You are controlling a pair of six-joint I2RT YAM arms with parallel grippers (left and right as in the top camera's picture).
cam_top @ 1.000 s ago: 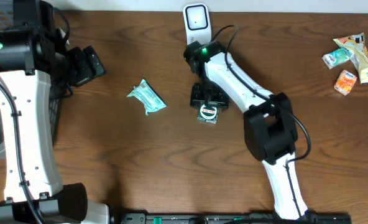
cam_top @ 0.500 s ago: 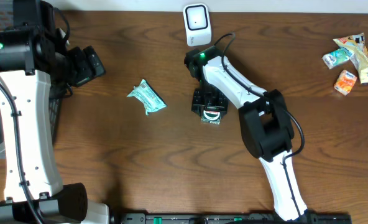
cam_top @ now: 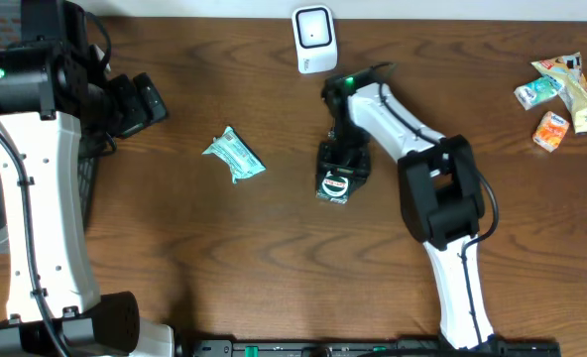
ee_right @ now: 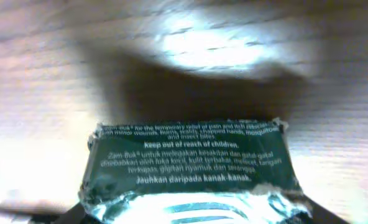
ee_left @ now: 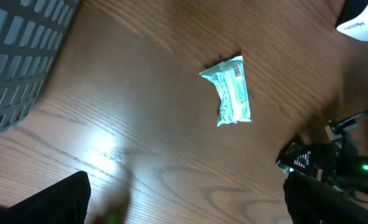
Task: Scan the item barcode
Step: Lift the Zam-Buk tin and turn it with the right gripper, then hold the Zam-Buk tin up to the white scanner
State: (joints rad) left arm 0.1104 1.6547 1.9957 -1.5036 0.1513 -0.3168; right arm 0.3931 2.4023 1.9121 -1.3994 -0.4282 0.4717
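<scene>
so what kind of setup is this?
Probably a mock checkout bench: white barcode scanner at the wooden table's far edge, loose snack packets to one side, a gray mesh basket.

Close on a dark green packet (ee_right: pixel 190 165), held in the right gripper. Printed across its face in small white type: "Keep out of reach of children" and "Jauhkan daripada kanak-kanak". Crumpled and silvery along the lower edge, cut off by the bottom of the frame. Backed by deep shadow above, with a bright glare (ee_right: pixel 215 46) on the wood beyond. Flanked at both lower corners by dark blurs, too indistinct to name.
</scene>
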